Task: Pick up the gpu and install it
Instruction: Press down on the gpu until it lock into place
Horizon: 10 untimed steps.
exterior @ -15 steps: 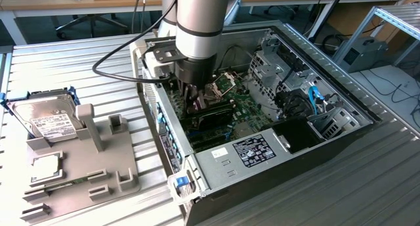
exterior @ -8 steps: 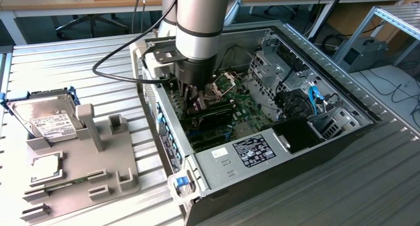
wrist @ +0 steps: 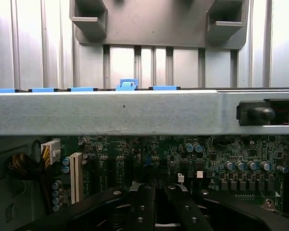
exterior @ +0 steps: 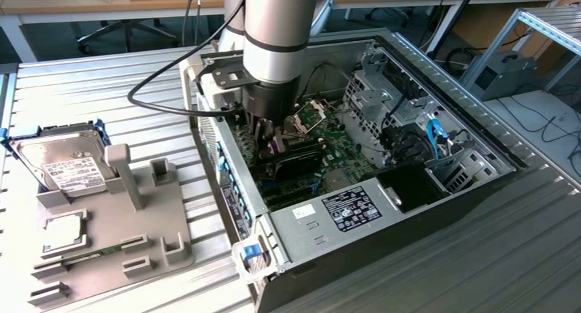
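My gripper (exterior: pixel 271 150) reaches down into the open computer case (exterior: pixel 409 258), close to the wall on the exterior view's left. Its fingers are shut on the end of the gpu (exterior: pixel 300 162), a slim black card that stands on edge over the green motherboard (exterior: pixel 350 156). In the wrist view the two black fingers (wrist: pixel 144 207) stand nearly together, and my gripper (wrist: pixel 156 190) points at the motherboard (wrist: pixel 212 154) with its row of dark slots. The card itself is hidden behind the fingers in that view.
The case's metal side wall (wrist: pixel 135 113) with blue clips (wrist: pixel 127 85) runs just beside the gripper. The power supply (exterior: pixel 345 207) and drive cages (exterior: pixel 390 88) crowd the case. Outside, a grey holder (exterior: pixel 109 218) carries a hard drive (exterior: pixel 64 163) and a CPU chip (exterior: pixel 64 233).
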Tool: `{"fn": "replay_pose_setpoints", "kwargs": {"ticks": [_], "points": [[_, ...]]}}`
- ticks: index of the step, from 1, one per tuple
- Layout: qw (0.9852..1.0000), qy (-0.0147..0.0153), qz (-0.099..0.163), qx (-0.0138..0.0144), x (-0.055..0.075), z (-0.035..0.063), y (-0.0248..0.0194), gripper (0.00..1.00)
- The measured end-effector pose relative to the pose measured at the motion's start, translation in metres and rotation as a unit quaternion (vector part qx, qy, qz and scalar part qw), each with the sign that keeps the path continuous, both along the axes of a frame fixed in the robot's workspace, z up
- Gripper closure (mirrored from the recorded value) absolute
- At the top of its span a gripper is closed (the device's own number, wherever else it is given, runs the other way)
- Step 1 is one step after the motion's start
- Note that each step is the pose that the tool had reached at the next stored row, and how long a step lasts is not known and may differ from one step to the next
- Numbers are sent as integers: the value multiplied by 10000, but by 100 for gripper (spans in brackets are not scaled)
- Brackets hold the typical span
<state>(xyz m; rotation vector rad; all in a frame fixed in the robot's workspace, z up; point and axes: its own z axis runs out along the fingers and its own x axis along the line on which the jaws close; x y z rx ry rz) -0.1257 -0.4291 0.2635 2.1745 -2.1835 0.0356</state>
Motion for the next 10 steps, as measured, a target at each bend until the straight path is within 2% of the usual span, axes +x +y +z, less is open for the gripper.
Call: {"fn": "replay_pose_setpoints", "kwargs": {"ticks": [5,6,8,9,10], "points": [[10000,0,0,-1,-1,0,-3,88],[10000,0,0,-11,0,0,-3,88],[10000,1,0,-51,-1,34,-1,88],[10000,0,1,-63,0,72,-1,88],[10000,-1,0,-82,-1,149,0,88]]}}
